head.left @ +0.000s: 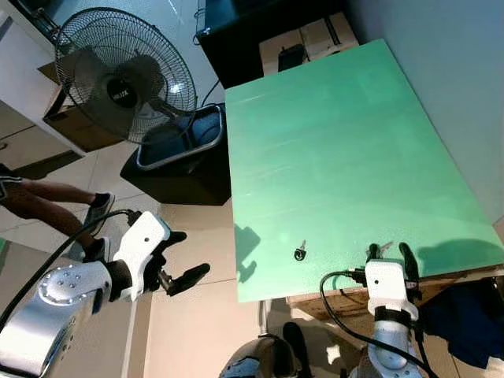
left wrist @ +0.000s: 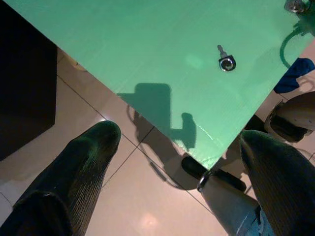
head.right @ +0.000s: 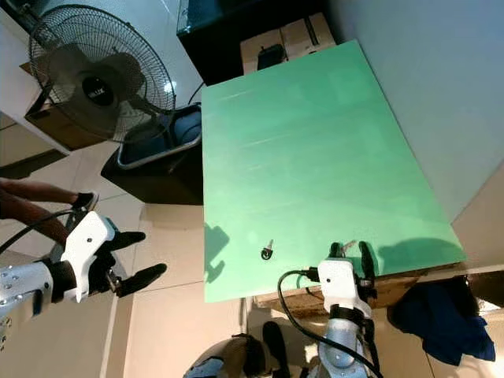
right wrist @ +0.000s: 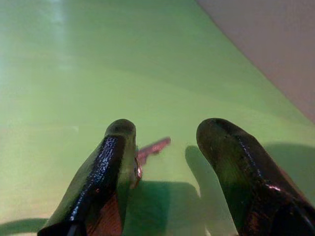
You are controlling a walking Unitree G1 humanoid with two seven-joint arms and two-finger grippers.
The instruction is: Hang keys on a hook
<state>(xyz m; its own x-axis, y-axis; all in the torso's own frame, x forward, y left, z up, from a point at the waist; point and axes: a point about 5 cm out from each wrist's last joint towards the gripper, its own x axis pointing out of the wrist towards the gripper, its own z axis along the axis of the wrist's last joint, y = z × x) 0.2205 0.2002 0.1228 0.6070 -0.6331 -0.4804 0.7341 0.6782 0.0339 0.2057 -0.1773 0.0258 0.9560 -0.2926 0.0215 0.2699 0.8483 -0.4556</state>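
Note:
A green table [head.left: 331, 142] fills the middle of the head views. On it near the front edge sits a small black hook [head.left: 300, 253] with a silver stub, also seen from the left wrist as the hook [left wrist: 227, 63]. The keys [head.left: 383, 249] lie at the table's near edge. My right gripper [head.left: 390, 253] is open around them. From the right wrist a reddish key [right wrist: 153, 147] lies between the fingers, close against one finger [right wrist: 110, 167]. My left gripper [head.left: 189, 256] hangs open over the floor, left of the table.
A standing fan [head.left: 124, 75] and a black box holding a basin [head.left: 177, 150] stand left of the table. A person's legs [head.left: 47, 201] are at the far left. A dark cabinet with cartons [head.left: 307, 39] is behind. A blue cloth [head.left: 465, 315] lies under the table's right corner.

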